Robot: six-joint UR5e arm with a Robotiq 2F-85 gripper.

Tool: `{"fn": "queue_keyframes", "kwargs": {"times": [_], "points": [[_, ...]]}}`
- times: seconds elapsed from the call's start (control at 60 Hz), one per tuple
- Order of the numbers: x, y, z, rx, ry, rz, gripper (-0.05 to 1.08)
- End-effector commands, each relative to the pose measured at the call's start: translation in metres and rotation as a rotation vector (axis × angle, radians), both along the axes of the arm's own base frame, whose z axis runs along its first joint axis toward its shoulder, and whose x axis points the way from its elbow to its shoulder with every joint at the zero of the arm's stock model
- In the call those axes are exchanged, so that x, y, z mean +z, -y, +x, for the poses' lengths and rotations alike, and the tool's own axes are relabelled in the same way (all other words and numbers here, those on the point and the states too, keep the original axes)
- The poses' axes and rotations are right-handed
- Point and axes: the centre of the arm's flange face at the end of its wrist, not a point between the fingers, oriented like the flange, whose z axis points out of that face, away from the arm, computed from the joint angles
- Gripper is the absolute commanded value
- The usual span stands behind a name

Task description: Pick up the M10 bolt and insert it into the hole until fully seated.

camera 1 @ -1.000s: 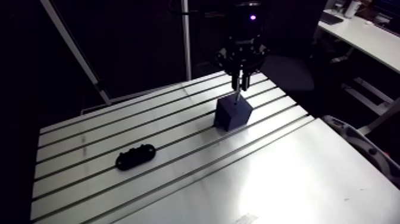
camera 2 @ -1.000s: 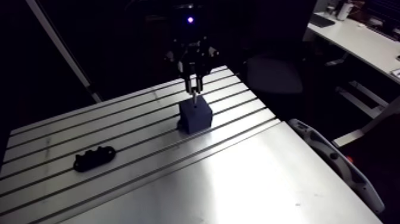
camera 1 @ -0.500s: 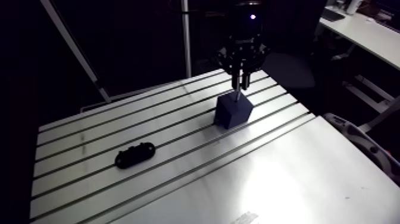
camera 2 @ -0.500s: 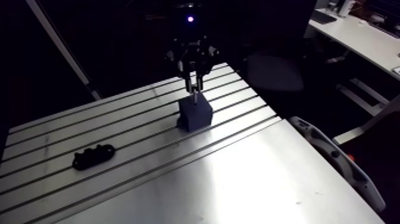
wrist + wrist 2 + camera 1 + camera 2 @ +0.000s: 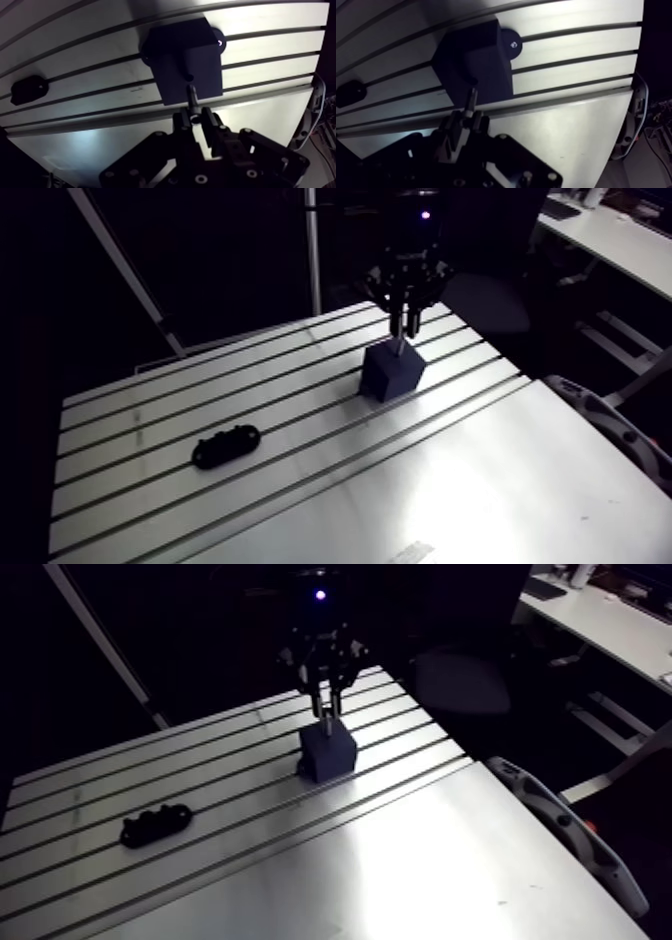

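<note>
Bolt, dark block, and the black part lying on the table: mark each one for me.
bolt (image 5: pixel 191 98), wrist view, on its bare shank.
block (image 5: pixel 175 75), wrist view, on the face with the hole, beside the hole.
black part (image 5: pixel 227 448), arm view, on its middle.

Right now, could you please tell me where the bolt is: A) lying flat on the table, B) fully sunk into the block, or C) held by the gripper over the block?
C: the wrist view shows the bolt clamped in the gripper, its tip near the hole in the block.
</note>
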Motion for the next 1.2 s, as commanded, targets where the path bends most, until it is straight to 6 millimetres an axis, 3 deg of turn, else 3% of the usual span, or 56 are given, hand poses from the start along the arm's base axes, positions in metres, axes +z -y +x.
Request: {"fn": "queue_keyframes", "kwargs": {"times": [0.017,1.2], "points": [[-0.0007,-0.0007,-0.001,-0.001,0.0,0.001,1.08],[-0.0071,-0.0005,-0.0033,0.001,-0.009,0.001,1.08]]}}
